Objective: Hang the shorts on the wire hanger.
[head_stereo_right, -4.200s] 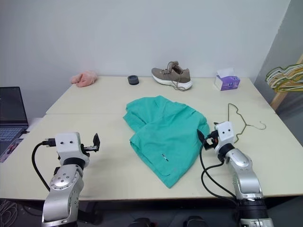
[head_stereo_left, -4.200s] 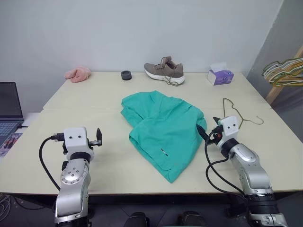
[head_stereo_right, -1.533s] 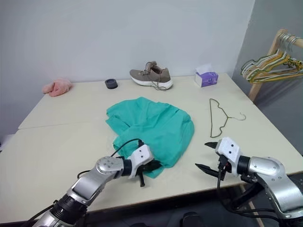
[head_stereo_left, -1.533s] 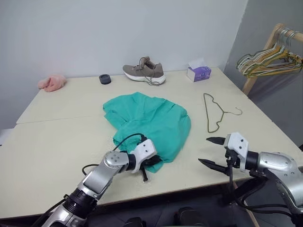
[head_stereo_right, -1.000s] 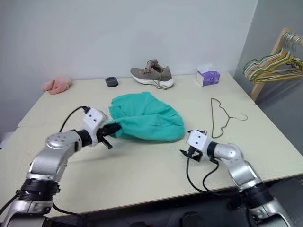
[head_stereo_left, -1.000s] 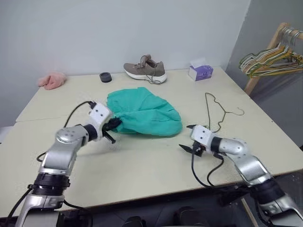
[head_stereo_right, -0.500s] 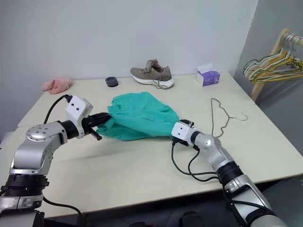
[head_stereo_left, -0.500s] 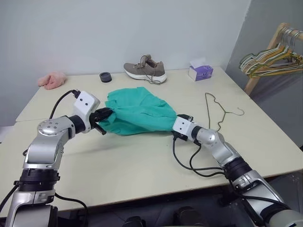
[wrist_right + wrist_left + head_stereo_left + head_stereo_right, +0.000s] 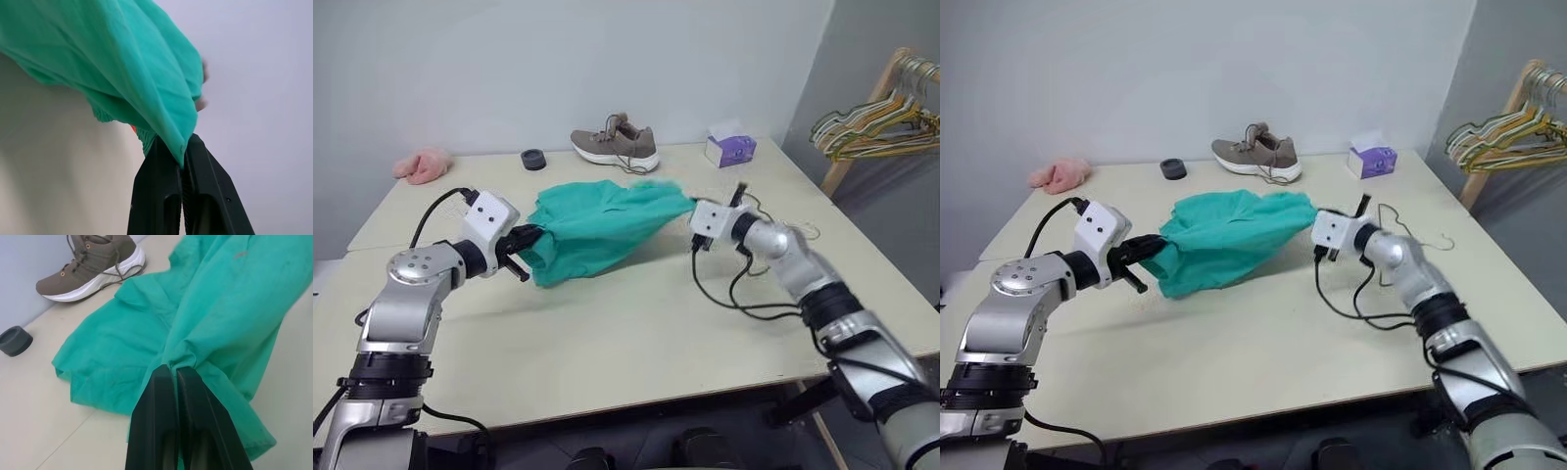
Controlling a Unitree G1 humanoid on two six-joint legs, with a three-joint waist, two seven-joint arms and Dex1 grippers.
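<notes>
shorts (image 9: 602, 227) now partly off the table (image 9: 607, 323) — right gripper (image 9: 689, 209) newly clamped on one end, left gripper (image 9: 530, 238) on the other

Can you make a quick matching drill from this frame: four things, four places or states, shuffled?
Things:
1. teal-green fabric shorts
2. thin olive-brown wire hanger
3. taupe lace-up sneaker
4. pink fluffy slipper

Places or states:
A. at the table's far left corner
B. lying flat on the table past the right arm
C. stretched between the left end effector and right end effector, both shut on them
D. at the table's far edge, beside the small black round cap

Pairs: 1-C, 2-B, 3-D, 4-A
</notes>
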